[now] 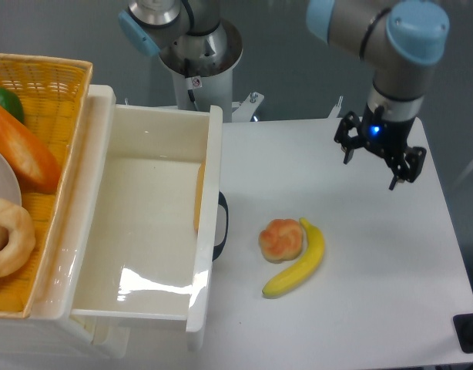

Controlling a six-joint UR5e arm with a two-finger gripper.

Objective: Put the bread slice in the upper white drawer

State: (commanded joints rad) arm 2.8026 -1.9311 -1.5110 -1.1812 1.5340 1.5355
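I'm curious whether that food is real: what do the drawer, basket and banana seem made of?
Drawer: likely glossy white plastic, with bright glare on its floor. Basket: woven yellow strands, wicker or plastic. Banana: smooth, evenly yellow, unblemished, so probably a plastic toy.

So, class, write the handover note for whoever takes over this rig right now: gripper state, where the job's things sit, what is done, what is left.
Gripper: open, empty, hanging above the far right part of the table, away from the drawer.
Bread slice: inside the upper white drawer, standing on edge against its front wall, just behind the dark handle.
Done: the slice is in the drawer and released.
Left: nothing for the placement; the drawer is pulled open.
Untouched on the table: round bun and banana, side by side.
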